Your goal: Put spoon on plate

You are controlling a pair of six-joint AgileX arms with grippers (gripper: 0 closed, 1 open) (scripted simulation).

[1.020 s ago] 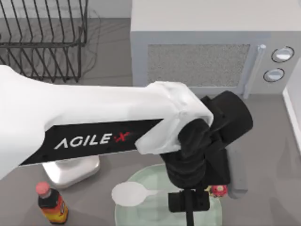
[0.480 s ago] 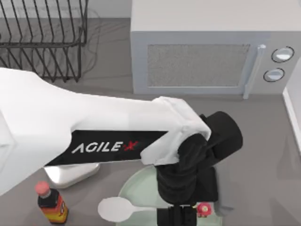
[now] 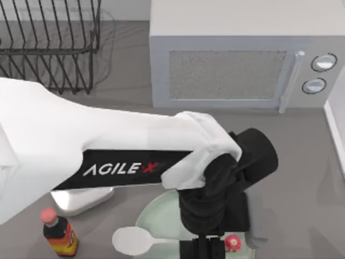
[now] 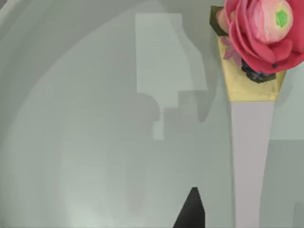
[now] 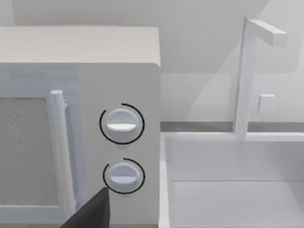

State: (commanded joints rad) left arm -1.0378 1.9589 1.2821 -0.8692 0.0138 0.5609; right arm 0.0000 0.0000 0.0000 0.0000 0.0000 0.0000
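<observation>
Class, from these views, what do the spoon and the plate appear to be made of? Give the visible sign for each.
Spoon: likely matte ceramic or plastic; its white bowl shows no glare, and a red flower ornament caps the handle.
Plate: seemingly glass or glazed ceramic; pale mint, smooth, with soft shadows on its surface in the left wrist view.

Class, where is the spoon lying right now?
In the top view the spoon lies along the near edge, bowl toward the sauce bottle, handle running across the plate under the left gripper.
</observation>
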